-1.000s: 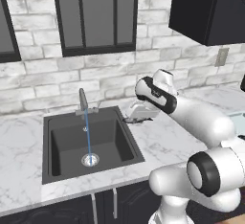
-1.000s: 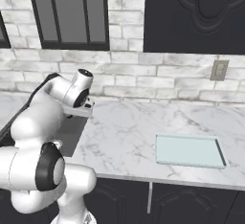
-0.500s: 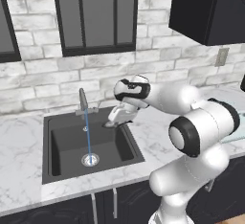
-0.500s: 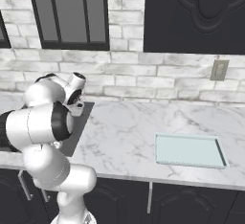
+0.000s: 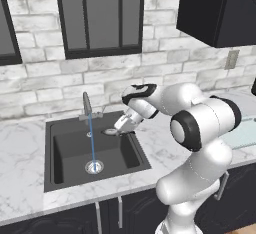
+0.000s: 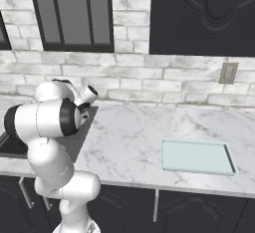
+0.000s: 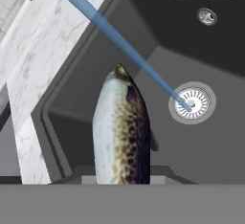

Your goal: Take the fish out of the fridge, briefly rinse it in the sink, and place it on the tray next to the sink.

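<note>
While my gripper (image 5: 121,126) is clamped on the fish (image 7: 120,132), its long axis points toward the water stream (image 7: 119,46) just beyond its tip over the sink (image 7: 86,79).

No legible text in any view

No lettering, label, brand mark, number or sign reads on the sink (image 5: 60,138), nor on the surfaces around it: marble counter (image 6: 134,142), brick wall (image 6: 149,85), black cabinets (image 6: 204,15), wall outlet plate (image 6: 228,72), tray (image 6: 196,156); the fish (image 7: 122,132) over the basin bears only brown speckling, no marks that read as writing
</note>
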